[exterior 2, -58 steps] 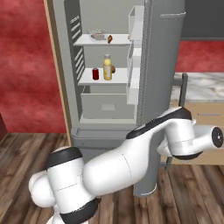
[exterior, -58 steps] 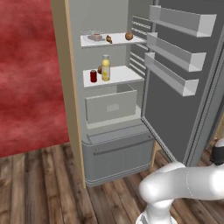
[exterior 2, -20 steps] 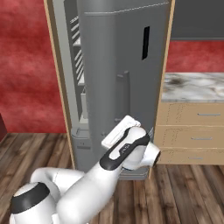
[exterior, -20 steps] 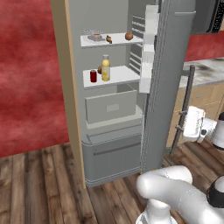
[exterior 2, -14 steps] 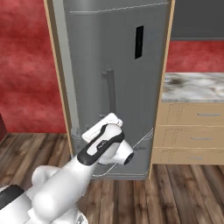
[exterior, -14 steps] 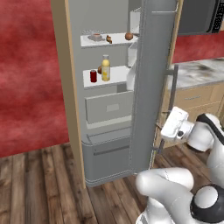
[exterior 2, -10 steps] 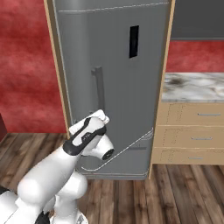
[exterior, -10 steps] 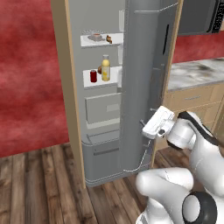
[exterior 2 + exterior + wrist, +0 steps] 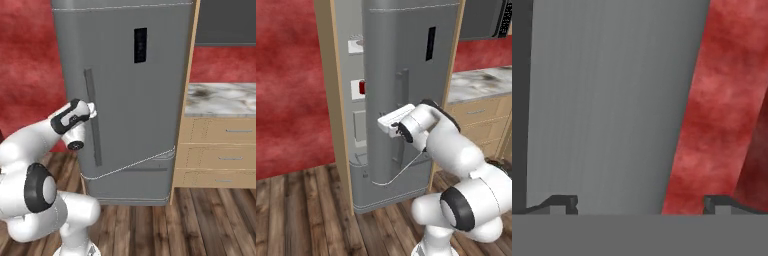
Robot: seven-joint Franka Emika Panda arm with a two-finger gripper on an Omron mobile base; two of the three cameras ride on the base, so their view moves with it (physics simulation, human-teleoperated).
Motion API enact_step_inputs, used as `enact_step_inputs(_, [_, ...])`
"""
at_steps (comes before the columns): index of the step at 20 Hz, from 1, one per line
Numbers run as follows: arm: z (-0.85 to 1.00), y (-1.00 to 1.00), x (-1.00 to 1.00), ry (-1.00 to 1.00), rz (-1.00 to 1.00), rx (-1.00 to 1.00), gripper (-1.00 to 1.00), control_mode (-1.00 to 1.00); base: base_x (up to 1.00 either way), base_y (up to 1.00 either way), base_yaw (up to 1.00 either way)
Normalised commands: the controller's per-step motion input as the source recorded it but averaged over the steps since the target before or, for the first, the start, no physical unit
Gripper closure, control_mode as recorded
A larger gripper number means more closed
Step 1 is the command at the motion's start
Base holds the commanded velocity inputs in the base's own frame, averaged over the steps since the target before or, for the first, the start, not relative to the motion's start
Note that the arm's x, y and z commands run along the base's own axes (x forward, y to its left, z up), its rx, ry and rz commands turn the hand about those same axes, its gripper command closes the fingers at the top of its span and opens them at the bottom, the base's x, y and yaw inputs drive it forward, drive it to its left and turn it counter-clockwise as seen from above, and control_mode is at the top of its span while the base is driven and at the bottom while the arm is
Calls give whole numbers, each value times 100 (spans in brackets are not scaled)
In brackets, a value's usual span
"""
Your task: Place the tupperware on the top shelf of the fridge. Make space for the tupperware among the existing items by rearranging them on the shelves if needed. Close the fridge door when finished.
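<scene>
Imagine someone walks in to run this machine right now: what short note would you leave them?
Gripper: open, empty, right up against the outside of the tall grey fridge door, beside its long vertical bar handle.
Fridge door: nearly shut; the left base view shows a narrow gap on the left. A small red can and an edge of the flat white top shelf show through it.
Tupperware: cannot tell from here whether it is on the top shelf.
Left: push the door fully shut, then pull the arm back.
</scene>
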Motion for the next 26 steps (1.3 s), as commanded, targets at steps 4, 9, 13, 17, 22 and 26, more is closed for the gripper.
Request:
enact_step_inputs(4, [56, 0, 90, 0, -18, 0, -100, -100, 0, 0, 0])
enact_step_inputs(9, [22, 0, 100, 4, -17, 0, -100, -100, 0, 0, 0])
enact_step_inputs(13, [2, 0, 97, 14, -14, 0, -100, -100, 0, 0, 0])
enact_step_inputs(17, [0, 3, 91, 11, -15, 0, -100, -100, 0, 0, 0])
enact_step_inputs(22, [0, 3, 97, 12, -16, 0, -100, -100, 0, 0, 0])
enact_step_inputs(26, [0, 7, 91, 6, -16, -4, -100, -100, 0, 0, 0])
